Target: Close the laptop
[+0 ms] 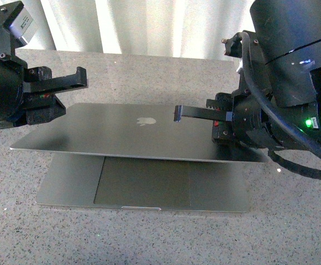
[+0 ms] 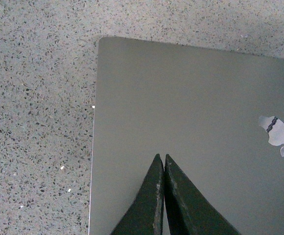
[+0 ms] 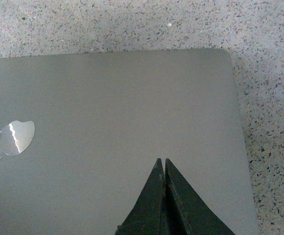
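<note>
The laptop (image 1: 121, 135) is a space-grey MacBook lying on the speckled counter, its lid tilted far down and a wide gap left above the trackpad (image 1: 143, 185). The pale apple logo (image 1: 145, 121) shows on the lid. My left gripper (image 1: 83, 76) is shut and empty, above the lid's left side; in the left wrist view it (image 2: 162, 157) is over the lid (image 2: 190, 112) near its corner. My right gripper (image 1: 178, 114) is shut and empty, at the lid's right half near the logo; in the right wrist view it (image 3: 162, 161) is over the lid (image 3: 112, 107).
The speckled stone counter (image 1: 149, 237) surrounds the laptop. White curtains (image 1: 149, 25) hang behind the counter's far edge. A black cable (image 1: 309, 171) runs along my right arm and out of the picture's right edge.
</note>
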Motion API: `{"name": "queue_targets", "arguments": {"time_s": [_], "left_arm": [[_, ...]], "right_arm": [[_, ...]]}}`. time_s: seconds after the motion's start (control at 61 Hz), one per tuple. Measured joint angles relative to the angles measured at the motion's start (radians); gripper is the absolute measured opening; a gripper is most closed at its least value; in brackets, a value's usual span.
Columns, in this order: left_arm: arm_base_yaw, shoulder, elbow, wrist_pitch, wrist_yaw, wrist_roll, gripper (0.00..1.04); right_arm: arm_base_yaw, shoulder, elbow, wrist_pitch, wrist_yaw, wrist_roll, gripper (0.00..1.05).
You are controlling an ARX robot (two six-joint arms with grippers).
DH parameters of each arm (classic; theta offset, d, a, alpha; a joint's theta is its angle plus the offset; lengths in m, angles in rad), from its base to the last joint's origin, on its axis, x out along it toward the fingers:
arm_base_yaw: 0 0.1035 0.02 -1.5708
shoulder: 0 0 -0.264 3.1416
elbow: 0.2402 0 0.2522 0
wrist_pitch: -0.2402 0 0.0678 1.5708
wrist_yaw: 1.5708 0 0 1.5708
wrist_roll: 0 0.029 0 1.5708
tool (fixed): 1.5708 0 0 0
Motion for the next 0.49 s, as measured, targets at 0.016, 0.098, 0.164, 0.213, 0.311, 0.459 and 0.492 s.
{"name": "queue_targets", "arguments": {"time_s": [0.016,0.098,0.164,0.213,0.311,0.459,0.492], "left_arm": [[0.000,0.000,-0.001,0.001,0.000,0.000,0.04],[0.000,0.002,-0.007,0.009,0.000,-0.004,0.04],[0.000,0.004,-0.011,0.014,0.000,-0.008,0.04],[0.000,0.007,-0.016,0.021,0.000,-0.012,0.04],[0.000,0.012,-0.026,0.034,0.000,-0.018,0.04],[0.000,0.022,-0.042,0.051,0.006,-0.026,0.04],[0.000,0.024,-0.045,0.056,0.007,-0.026,0.04]], "right_arm": [[0.001,0.002,-0.003,0.003,0.000,0.001,0.01],[0.002,0.004,-0.008,0.008,0.001,0.003,0.01],[0.002,0.005,-0.014,0.011,0.001,0.003,0.01],[0.002,0.006,-0.017,0.014,0.001,0.003,0.01],[0.001,0.009,-0.025,0.022,0.001,0.003,0.01],[-0.006,0.010,-0.044,0.038,-0.002,0.002,0.01],[-0.008,0.010,-0.048,0.042,-0.002,0.002,0.01]]}}
